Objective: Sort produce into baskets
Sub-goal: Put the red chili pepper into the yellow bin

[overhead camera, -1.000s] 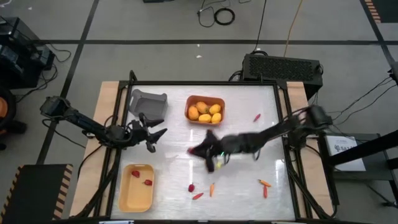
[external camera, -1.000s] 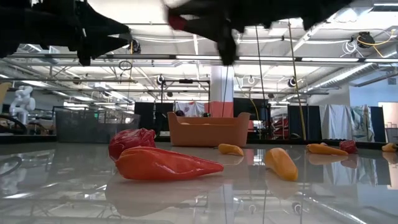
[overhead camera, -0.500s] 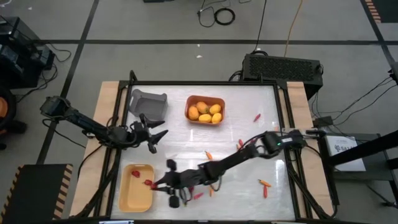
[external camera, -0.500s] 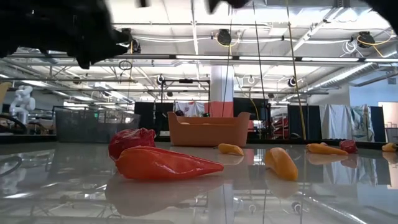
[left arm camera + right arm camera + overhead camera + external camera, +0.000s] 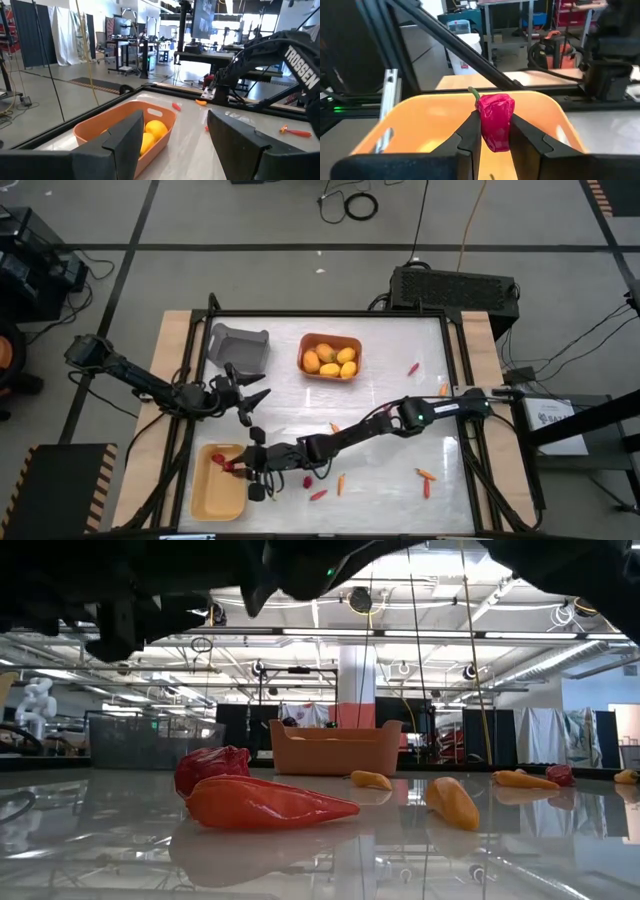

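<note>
Right gripper [image 5: 495, 137]: pinching a red berry [image 5: 495, 120], over the pale yellow bin [image 5: 212, 498].
Table front: loose orange and red peppers, another berry [image 5: 307, 481].
Left gripper [image 5: 250, 401]: fingers spread, hovering.
Far side: orange bin [image 5: 330, 356] of yellow fruits [image 5: 329, 362], grey bin [image 5: 238, 345].

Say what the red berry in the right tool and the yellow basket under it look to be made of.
Red berry, pinched in the right tool: likely soft plastic, shiny and crinkled, catching light on its folds. Yellow basket: likely moulded plastic, smooth with a dull sheen and rounded walls.
</note>
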